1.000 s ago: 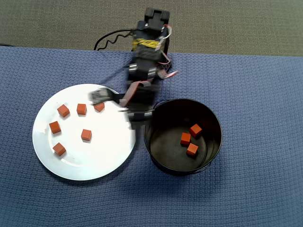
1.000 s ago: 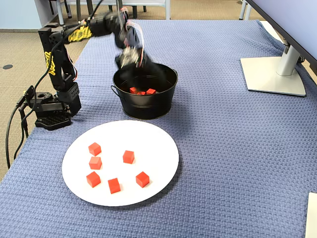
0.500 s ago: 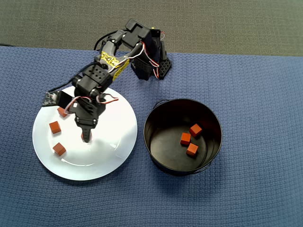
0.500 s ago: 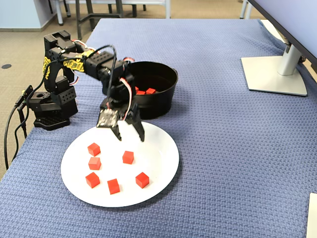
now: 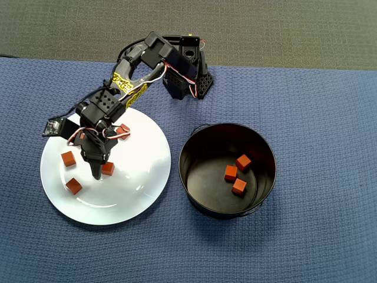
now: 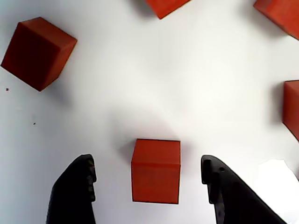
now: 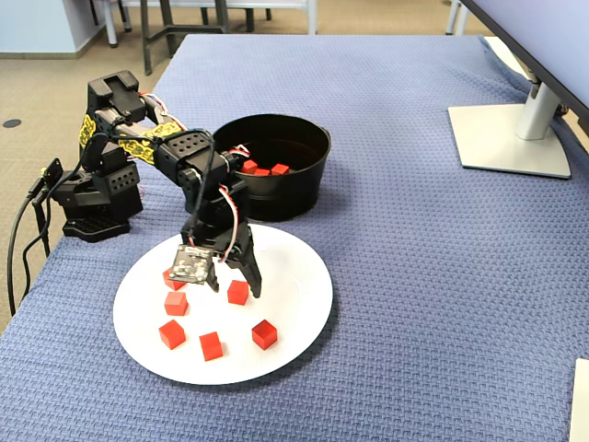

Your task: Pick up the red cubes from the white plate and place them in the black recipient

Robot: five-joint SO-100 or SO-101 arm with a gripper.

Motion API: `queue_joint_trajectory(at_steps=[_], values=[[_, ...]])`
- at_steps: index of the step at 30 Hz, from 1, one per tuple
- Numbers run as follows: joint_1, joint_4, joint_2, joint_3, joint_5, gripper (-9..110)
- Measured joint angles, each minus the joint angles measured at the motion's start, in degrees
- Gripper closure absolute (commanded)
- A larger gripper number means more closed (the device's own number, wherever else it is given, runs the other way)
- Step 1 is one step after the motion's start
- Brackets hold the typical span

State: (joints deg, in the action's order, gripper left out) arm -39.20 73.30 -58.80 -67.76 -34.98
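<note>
The black two-finger gripper is partly open, low over the large round glossy white plate. In the wrist view one small matte red cube sits between the two black fingertips, clear of both, with white plate showing on each side. Other red cubes lie on the plate at ten, twelve, two and three o'clock of it in that view. In the overhead view the gripper points toward six o'clock, and the round black metal pot stands at three o'clock of the plate, holding three red cubes.
</note>
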Motion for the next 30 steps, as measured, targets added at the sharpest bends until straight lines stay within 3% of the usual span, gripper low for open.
queue_joint_trajectory(at_steps=[21, 27, 30], values=[[0.4, -3.3, 1.1, -1.2, -3.7, 90], [0.8, -4.6, 1.1, -2.7, -4.1, 101], [0.9, -4.6, 1.1, -3.2, -4.1, 101]])
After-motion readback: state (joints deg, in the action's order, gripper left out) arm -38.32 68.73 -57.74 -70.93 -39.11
